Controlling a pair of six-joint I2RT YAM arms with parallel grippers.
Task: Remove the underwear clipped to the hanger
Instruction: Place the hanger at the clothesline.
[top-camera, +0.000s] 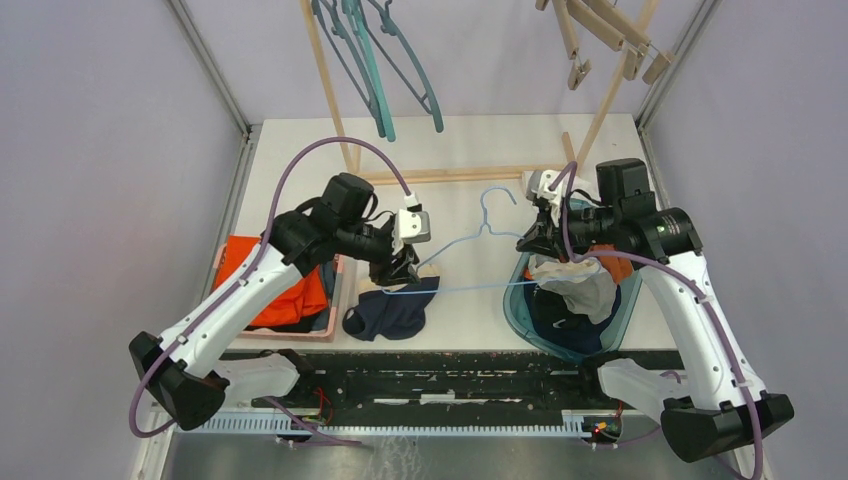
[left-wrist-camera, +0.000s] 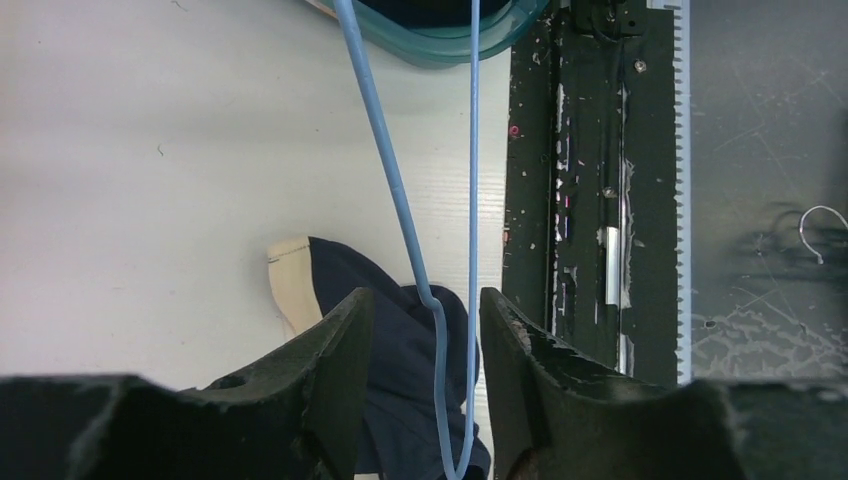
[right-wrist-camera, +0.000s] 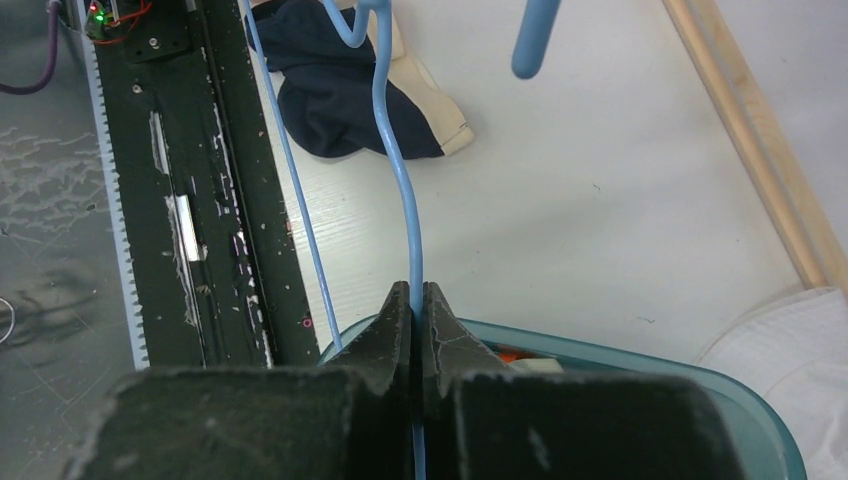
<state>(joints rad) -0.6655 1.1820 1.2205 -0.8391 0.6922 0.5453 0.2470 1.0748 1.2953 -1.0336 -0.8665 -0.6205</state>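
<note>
A light-blue wire hanger (top-camera: 460, 289) is held level above the table between my two grippers. My right gripper (top-camera: 535, 240) is shut on its wire, as the right wrist view (right-wrist-camera: 415, 292) shows. My left gripper (top-camera: 400, 270) is open, and the hanger's left corner (left-wrist-camera: 440, 330) sits between its fingers without being pinched. A navy piece of underwear with a cream waistband (top-camera: 392, 312) lies on the table under that corner. It also shows in the left wrist view (left-wrist-camera: 395, 345) and the right wrist view (right-wrist-camera: 340, 100). I cannot tell if it is still attached.
A teal bin (top-camera: 612, 318) at the right holds white, orange and dark garments. A pink tray (top-camera: 338, 300) with bright-orange cloth (top-camera: 285, 285) sits at the left. A wooden rack with teal hangers (top-camera: 385, 70) and clip hangers (top-camera: 600, 30) stands behind. A black rail (top-camera: 440, 365) runs along the near edge.
</note>
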